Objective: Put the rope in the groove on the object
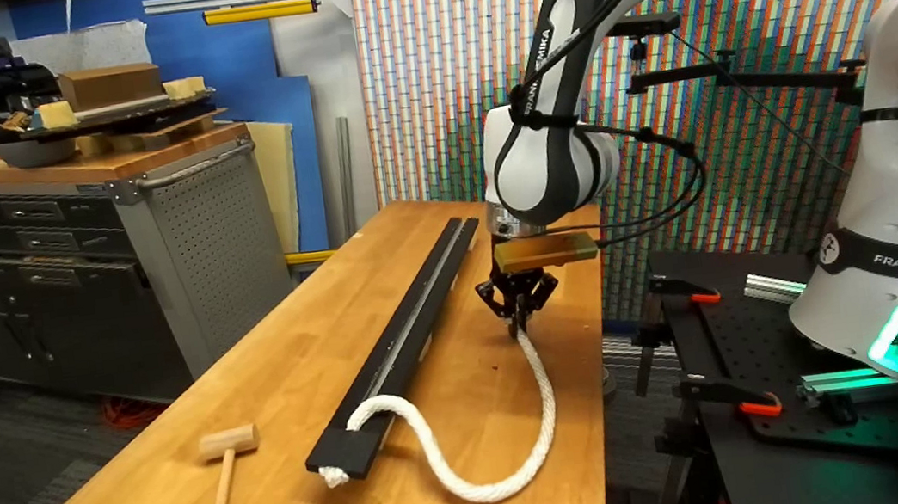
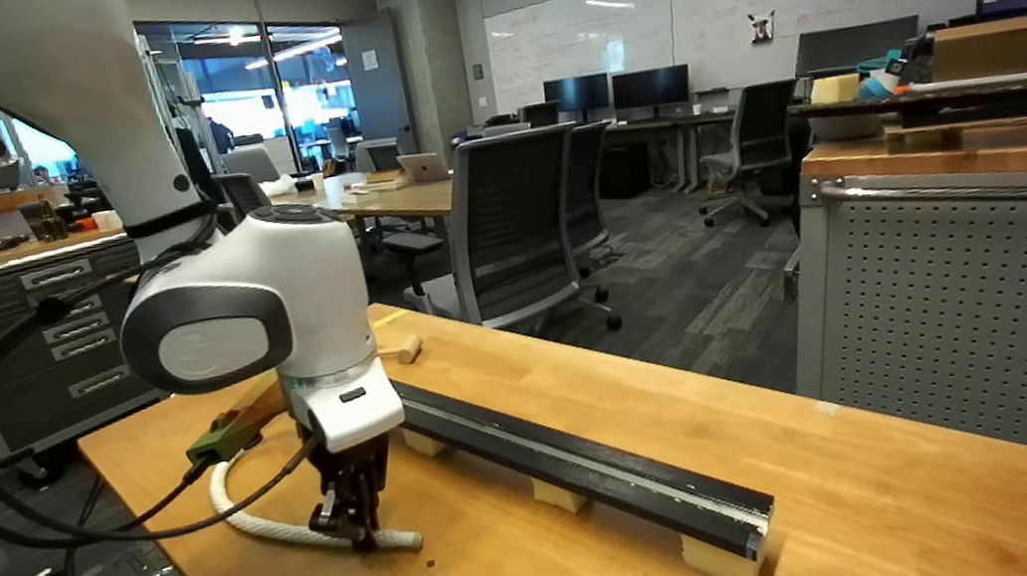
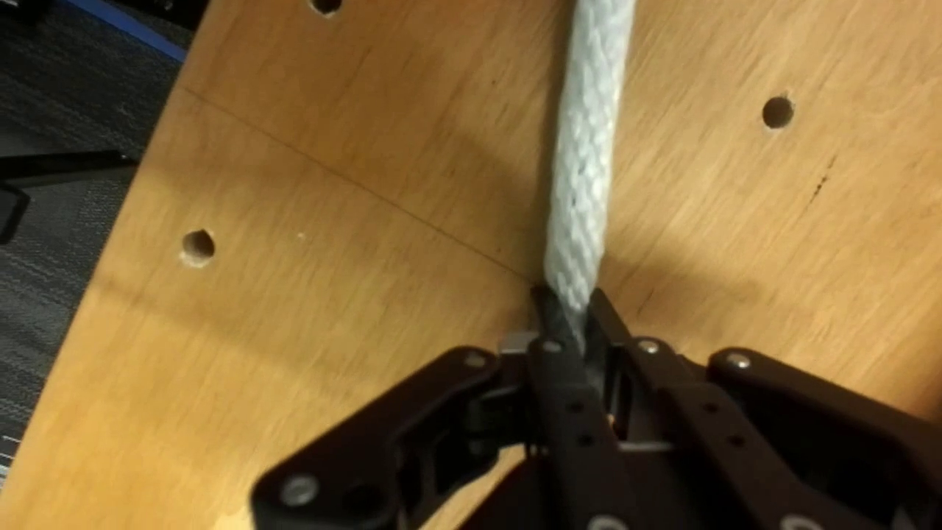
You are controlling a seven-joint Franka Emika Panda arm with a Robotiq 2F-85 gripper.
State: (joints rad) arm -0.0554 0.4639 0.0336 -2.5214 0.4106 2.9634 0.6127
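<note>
Rope (image 2: 277,532): is curving in a loose loop over the table (image 2: 904,494), beside the black bar (image 2: 580,473); one end (image 1: 334,476) is poking out at the bar's end, the other is running into the gripper (image 3: 572,298).
Gripper jaws: are pinching the rope just short of its free tip (image 2: 400,540), pointing down close to the tabletop; whether they are touching the wood, I cannot tell.
Rope step: I am judging this to be the securing of the free end; the rope is not yet running along the groove (image 2: 598,463).
Groove move: is probably calling for raising the held end above the bar, swinging it across, drawing the loop out and lowering the rope in line with the groove.
Wooden mallet (image 2: 410,349): is lying across the bar from the gripper, apart from the rope, probably not hindering the carry.
Bar edge: is standing between gripper and groove; too low a carry could be snagging the rope.
Pale blocks (image 2: 721,560): are propping the bar up; a hard pull could be shifting it.
Perforated cabinet (image 2: 950,317): is standing beyond the table, out of the way.
</note>
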